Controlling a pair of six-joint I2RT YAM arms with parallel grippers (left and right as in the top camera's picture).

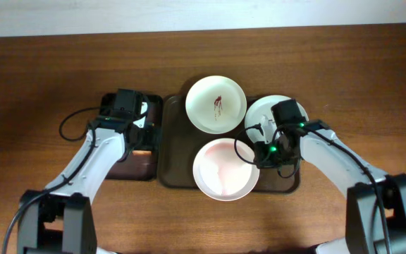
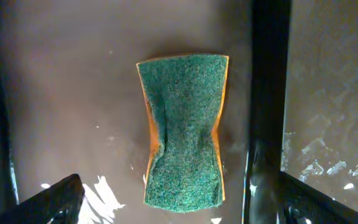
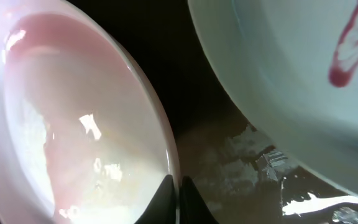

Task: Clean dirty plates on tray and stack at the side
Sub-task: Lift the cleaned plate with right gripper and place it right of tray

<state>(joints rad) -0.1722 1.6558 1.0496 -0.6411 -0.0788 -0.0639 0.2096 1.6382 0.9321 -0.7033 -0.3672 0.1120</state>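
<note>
Grip on front plate rim, cleaning barely begun.

Right pincer (image 3: 176, 199) pressed nearly together on the rim of front plate (image 3: 73, 124), seemingly pinching it; left pincer (image 2: 179, 205) spread wide, hovering above sponge (image 2: 182, 124) lying loose in small tray (image 2: 55, 93). Front plate filmed pink all over, so judged smeared rather than clean; back plate (image 1: 216, 104) marked with a dark-red streak; third plate (image 1: 263, 109) half hidden under the right arm, condition impossible to tell. All three on tray (image 1: 175, 159), none stacked at the side: proper wiping and all the stacking left to do. Beneath, brown wood-grain table (image 1: 48, 70); beyond its far edge only a pale strip, no more of the room to tell.
</note>
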